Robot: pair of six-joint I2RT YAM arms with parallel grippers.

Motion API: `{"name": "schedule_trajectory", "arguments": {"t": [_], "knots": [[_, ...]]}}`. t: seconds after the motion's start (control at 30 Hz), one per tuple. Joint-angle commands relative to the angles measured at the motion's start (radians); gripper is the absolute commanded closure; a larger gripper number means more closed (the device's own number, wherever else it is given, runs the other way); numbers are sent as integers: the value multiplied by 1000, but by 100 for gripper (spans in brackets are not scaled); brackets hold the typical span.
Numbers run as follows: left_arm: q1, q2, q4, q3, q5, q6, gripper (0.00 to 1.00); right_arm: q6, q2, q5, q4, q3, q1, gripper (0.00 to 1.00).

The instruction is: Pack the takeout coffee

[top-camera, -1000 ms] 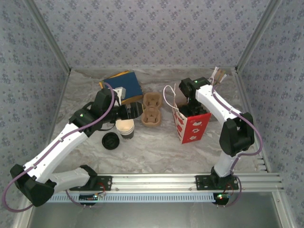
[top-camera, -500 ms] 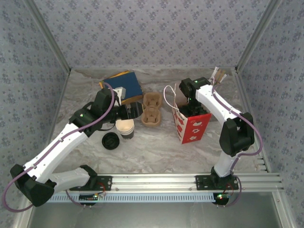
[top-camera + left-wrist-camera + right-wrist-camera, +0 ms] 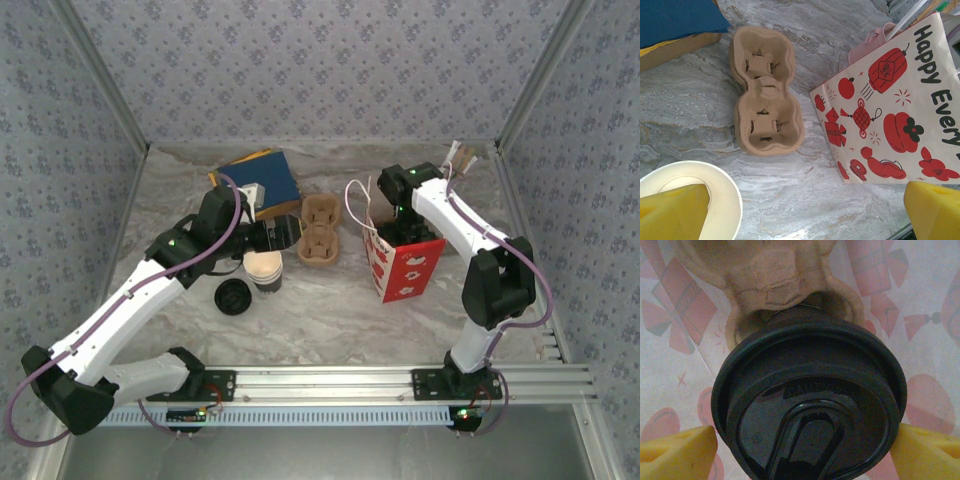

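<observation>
near: left gripper (image 3: pixel 802 215) spread wide, empty, one finger above cup stack (image 3: pixel 690 190) | far: right gripper (image 3: pixel 802 450) clenched on the takeout coffee (image 3: pixel 810 390) lid, cup in pulp carrier (image 3: pixel 775 285) well inside bag (image 3: pixel 405 265) | step: we judge seating; we would press level, then release straight up.

Black-lidded takeout coffee (image 3: pixel 807 405), upright in a pulp carrier (image 3: pixel 775 285) pocket inside the printed bag (image 3: pixel 670 355).

takeout coffee (image 3: pixel 807 405) in bag (image 3: pixel 405 270), carrier (image 3: pixel 320 232) left of bag
</observation>
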Motion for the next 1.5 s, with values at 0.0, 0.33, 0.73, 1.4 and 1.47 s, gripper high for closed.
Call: {"name": "schedule_trajectory", "arguments": {"t": [0.0, 0.33, 0.73, 1.4, 1.47], "knots": [[-9, -16, 8, 8, -1, -9, 0, 11, -27, -5, -40, 19, -4, 9], [-9, -16, 9, 8, -1, -9, 0, 13, -32, -4, -43, 21, -5, 9], [-9, -14, 10, 6, -2, -10, 0, 17, -37, -5, -47, 24, -4, 9], [-12, -14, 16, 3, -1, -12, 0, 29, -58, 0, -61, 27, -2, 9], [-12, -15, 16, 3, 0, -12, 0, 30, -60, 0, -62, 28, -2, 9]]}}
